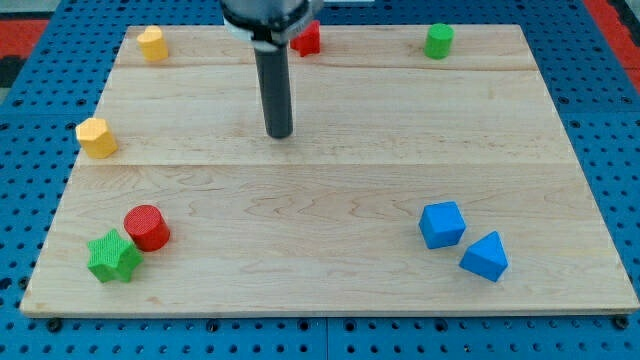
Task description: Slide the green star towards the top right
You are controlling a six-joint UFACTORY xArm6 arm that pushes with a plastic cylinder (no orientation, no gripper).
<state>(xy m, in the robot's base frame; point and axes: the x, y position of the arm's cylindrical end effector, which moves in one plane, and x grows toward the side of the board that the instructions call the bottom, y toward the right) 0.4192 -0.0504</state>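
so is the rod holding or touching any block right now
Nothing is held. My tip stands alone on the board, touching no block, far up and to the right of the green star, which sits against the red cylinder.

A green star (113,257), a red cylinder (147,227), two blue blocks (442,224) (485,256), two yellow blocks (96,137) (152,43), a green cylinder (438,41) and a red block (307,38) are seen on pale wood-grained board (330,200); the rod (277,90) is dark grey

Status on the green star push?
My tip at upper centre of the wooden board, far from the green star block at bottom left. Red cylinder block touches it, up-right, blocking the path.
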